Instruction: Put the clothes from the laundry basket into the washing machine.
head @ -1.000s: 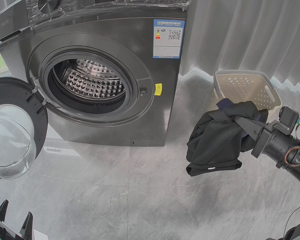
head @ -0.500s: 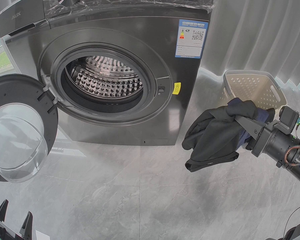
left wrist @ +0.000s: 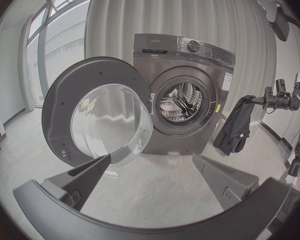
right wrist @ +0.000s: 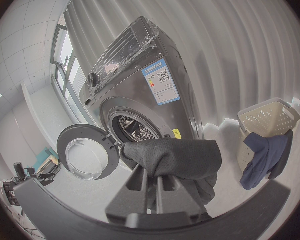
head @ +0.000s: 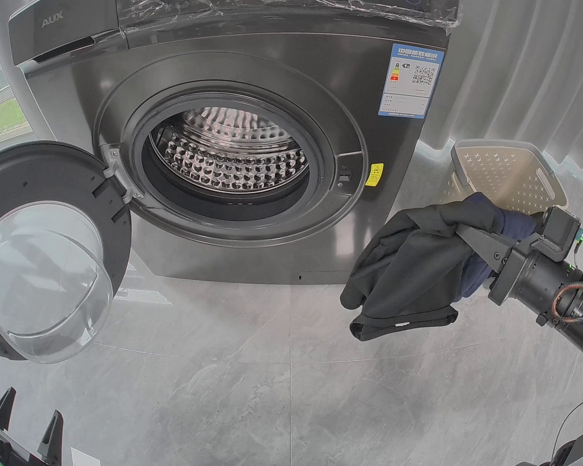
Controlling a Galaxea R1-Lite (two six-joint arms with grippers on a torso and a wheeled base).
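the left gripper (head: 32,406) hangs low, fingers spread. the whole view has shifted, so the robot has turned toward the open washing machine (head: 240,66). the black garment (head: 408,266) hangs pinched in the right gripper (head: 468,234), out of the laundry basket (head: 508,169); loading comes next, i think.

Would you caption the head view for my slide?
Right end effector holds dark garment beside open washing machine, laundry basket nearby.

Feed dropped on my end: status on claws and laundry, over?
Right claw shut on black garment, hanging above floor right of washing machine. Left claw open, empty. Door open; nothing seen blocking the drum.
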